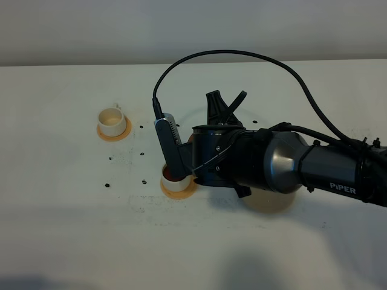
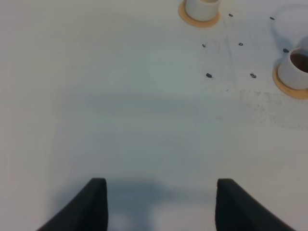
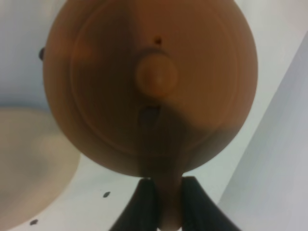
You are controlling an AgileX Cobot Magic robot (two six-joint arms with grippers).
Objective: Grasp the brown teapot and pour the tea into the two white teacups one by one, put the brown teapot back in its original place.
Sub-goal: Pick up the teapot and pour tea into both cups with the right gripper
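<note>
My right gripper (image 3: 166, 204) is shut on the loop handle of the brown teapot (image 3: 151, 82), whose knobbed lid faces the wrist camera. In the high view my right gripper (image 1: 195, 154) reaches across the middle and hides almost all of the teapot, right above the nearer white teacup (image 1: 175, 183). That cup holds dark tea (image 1: 174, 176) and also shows in the left wrist view (image 2: 293, 70). The farther white teacup (image 1: 113, 121) (image 2: 202, 7) stands apart to the left; its inside looks pale. The pale beige coaster (image 1: 269, 204) (image 3: 29, 163) lies bare, partly under my right arm. My left gripper (image 2: 161, 207) is open and empty over bare table.
Each cup sits on a small orange-tan coaster (image 1: 113, 134) (image 1: 179, 193). Small dark specks (image 1: 107, 184) dot the white table (image 1: 72, 229) between the cups. A black cable (image 1: 242, 54) arcs over my right arm. The wall edge runs along the back.
</note>
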